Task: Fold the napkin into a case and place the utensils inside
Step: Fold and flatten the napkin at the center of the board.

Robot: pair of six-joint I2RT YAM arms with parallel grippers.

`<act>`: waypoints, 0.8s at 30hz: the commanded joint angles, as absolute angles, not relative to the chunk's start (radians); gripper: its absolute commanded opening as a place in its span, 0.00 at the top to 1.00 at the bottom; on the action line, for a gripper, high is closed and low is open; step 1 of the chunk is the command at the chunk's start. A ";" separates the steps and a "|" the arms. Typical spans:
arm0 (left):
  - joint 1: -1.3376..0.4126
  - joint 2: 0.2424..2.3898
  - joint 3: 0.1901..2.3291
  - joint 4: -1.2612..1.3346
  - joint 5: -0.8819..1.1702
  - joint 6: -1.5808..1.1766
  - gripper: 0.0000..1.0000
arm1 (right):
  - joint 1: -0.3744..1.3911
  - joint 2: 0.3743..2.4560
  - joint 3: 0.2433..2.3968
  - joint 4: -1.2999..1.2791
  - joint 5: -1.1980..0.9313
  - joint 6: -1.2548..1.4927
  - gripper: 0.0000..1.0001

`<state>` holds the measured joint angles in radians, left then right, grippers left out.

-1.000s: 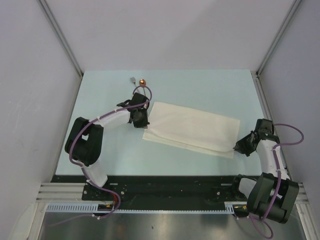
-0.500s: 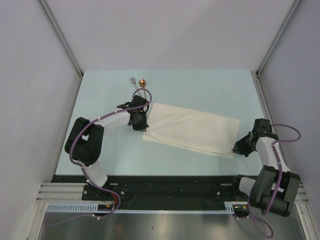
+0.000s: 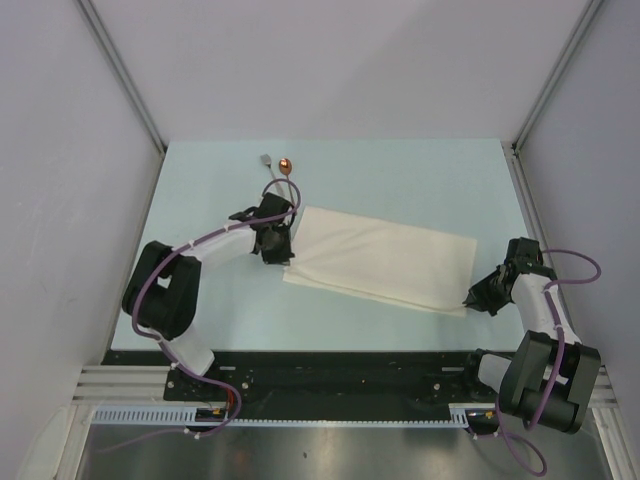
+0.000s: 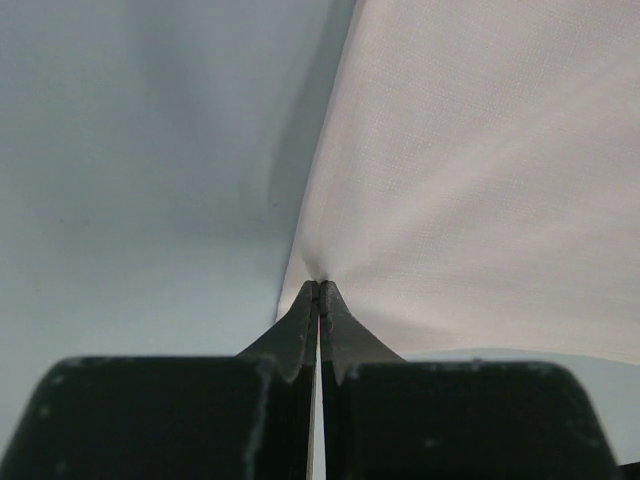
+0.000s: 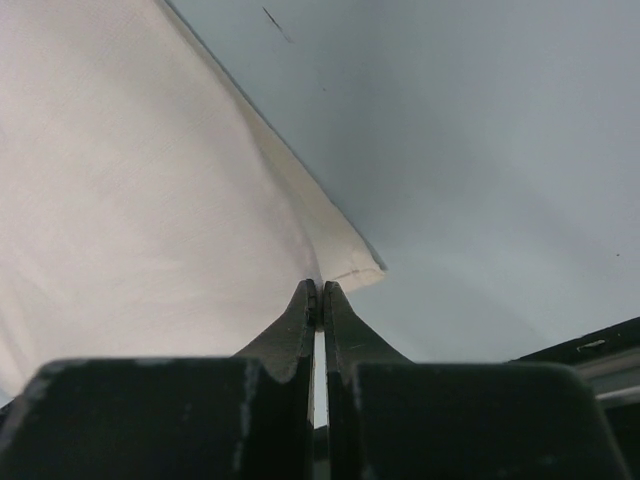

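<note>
Cream cloth, the napkin (image 3: 380, 262), is laid flat across the middle of the worktop (image 3: 420, 180) as a long rectangle slanting from 10 o'clock to 4 o'clock. Its 10 o'clock end is pinched by the left jaws and its 4 o'clock corner by the right jaws; both pairs are seen closed tight on the fabric's edge.

The folding step is judged to be in hand, with the strip not yet narrowed into a case. A further fold is called for next, once both ends have been let go.

No pocket is formed yet and nothing is held in the cloth. The fork (image 3: 267, 163) and copper-bowled spoon (image 3: 286, 166) are left on bare worktop at 11 o'clock, just beyond the left arm (image 3: 225, 240).
</note>
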<state>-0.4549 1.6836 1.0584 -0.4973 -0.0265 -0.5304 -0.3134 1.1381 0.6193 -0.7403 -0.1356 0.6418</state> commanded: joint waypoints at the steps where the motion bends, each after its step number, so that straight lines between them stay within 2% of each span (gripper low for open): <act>1: -0.445 1.625 1.028 -0.512 -0.046 -0.509 1.00 | -0.318 1.123 0.644 -0.787 -0.084 0.634 1.00; 24: -0.451 1.678 0.977 -0.479 -0.046 -0.528 1.00 | -0.310 1.275 0.635 -0.669 -0.094 0.637 0.99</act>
